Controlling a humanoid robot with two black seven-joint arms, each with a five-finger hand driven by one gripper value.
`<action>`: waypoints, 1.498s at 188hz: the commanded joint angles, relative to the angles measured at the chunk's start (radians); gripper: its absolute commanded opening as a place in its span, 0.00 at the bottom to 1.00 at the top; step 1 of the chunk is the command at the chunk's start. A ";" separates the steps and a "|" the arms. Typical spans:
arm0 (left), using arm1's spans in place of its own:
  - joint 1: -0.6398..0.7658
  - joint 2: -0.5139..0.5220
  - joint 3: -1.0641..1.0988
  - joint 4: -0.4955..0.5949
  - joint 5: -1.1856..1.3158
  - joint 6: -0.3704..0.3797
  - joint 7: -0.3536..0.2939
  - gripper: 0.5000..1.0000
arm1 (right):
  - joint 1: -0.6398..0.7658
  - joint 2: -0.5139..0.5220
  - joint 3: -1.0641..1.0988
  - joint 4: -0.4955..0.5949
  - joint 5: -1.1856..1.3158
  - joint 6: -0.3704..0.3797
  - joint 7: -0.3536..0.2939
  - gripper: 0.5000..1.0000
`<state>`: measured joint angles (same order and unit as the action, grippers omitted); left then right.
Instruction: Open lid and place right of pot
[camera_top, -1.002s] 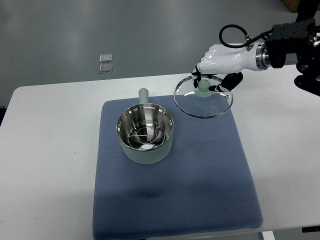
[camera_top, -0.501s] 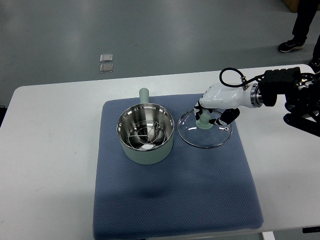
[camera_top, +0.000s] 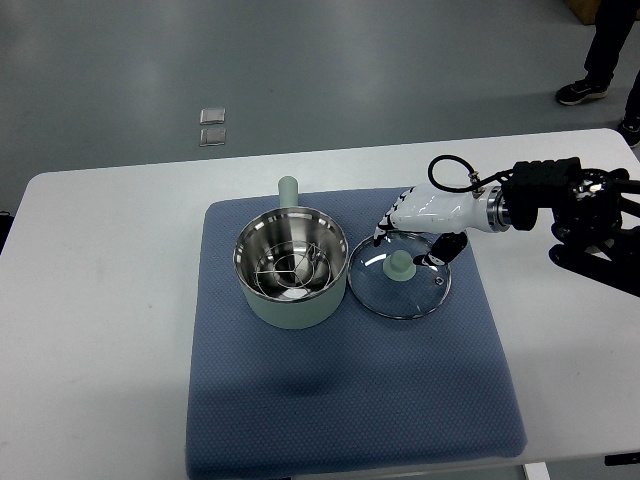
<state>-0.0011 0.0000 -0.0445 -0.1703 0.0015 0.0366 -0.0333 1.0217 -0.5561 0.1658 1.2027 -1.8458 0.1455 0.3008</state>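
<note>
With the lid (camera_top: 400, 282) lying flat on the mat (camera_top: 340, 400), centre-right of frame beside the pot (camera_top: 292, 270), I see the right hand (camera_top: 425, 212) above it, fingers relaxed, holding nothing.

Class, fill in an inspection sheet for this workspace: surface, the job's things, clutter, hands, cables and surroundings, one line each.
Surface: white table with a blue mat laid on it.
Job's things: green pot, open, handle pointing away from the robot, a wire rack inside; glass lid flat on the mat right of the pot, knob up.
Clutter: nothing seen on the table.
Hands: right hand above the lid's far edge, fingers open, not gripping the knob; left hand not in view.
Cables: black cable looping at the right wrist.
Surroundings: grey floor, two small square things on it; a person's legs and shoes top right.
</note>
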 joint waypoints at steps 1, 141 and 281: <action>0.000 0.000 0.000 0.000 0.000 0.000 0.000 1.00 | 0.003 -0.005 0.001 0.000 0.005 0.005 0.003 0.83; 0.000 0.000 0.000 0.000 0.000 0.000 0.000 1.00 | -0.092 0.111 0.383 -0.307 1.160 -0.012 -0.002 0.83; 0.000 0.000 0.000 0.000 0.000 0.000 0.001 1.00 | -0.308 0.252 0.431 -0.480 1.659 -0.092 0.007 0.87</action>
<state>-0.0012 0.0000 -0.0445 -0.1703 0.0015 0.0370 -0.0328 0.7324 -0.3084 0.5914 0.7234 -0.1816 0.0482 0.3079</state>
